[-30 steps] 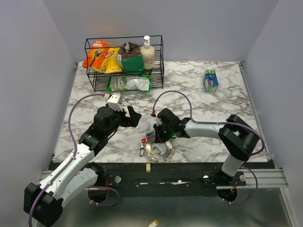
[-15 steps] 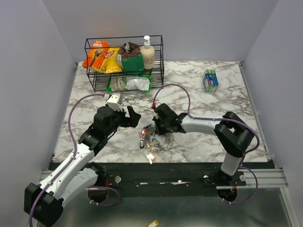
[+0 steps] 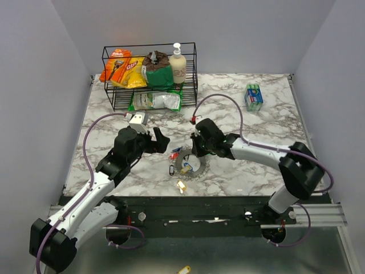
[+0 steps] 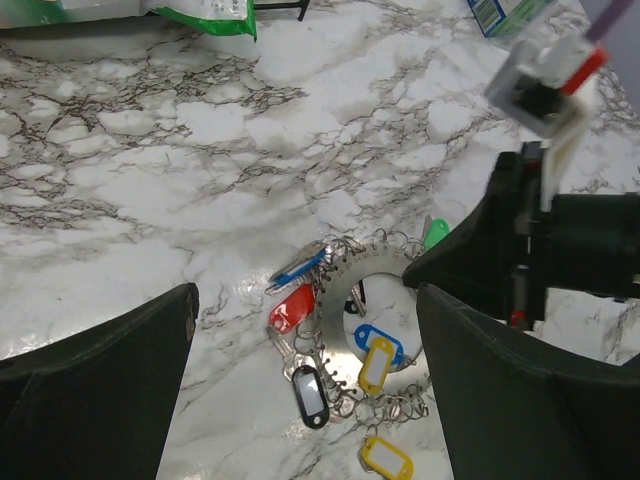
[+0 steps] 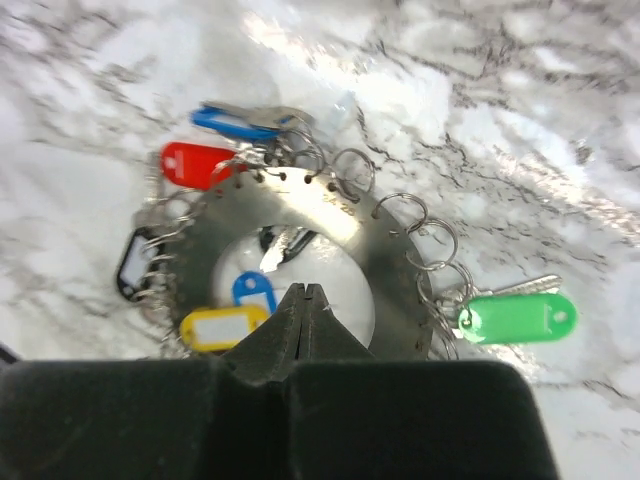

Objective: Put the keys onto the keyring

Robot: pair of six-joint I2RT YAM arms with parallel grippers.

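Note:
The keyring point(image 3: 192, 165) is a flat silvery ring plate with holes along its rim, lying near the table's front middle. Keys with red point(image 4: 291, 310), blue point(image 4: 297, 268), black point(image 4: 308, 396), yellow point(image 4: 376, 365) and green point(image 5: 520, 317) tags hang from small rings on it. One yellow tag point(image 3: 182, 185) lies apart, nearer the front edge. My right gripper point(image 5: 305, 292) is shut, with its tips over the keyring's point(image 5: 300, 210) central hole. My left gripper point(image 3: 161, 141) is wide open and empty, hovering left of the keys.
A black wire rack point(image 3: 149, 74) with snack bags and a bottle stands at the back left. A blue-green box point(image 3: 253, 97) lies at the back right. The table's front edge is close below the keys.
My right gripper has moved away from the front edge, and the keyring with its keys has shifted with it. A yellow tag now lies apart nearer the edge. The left arm has not moved.

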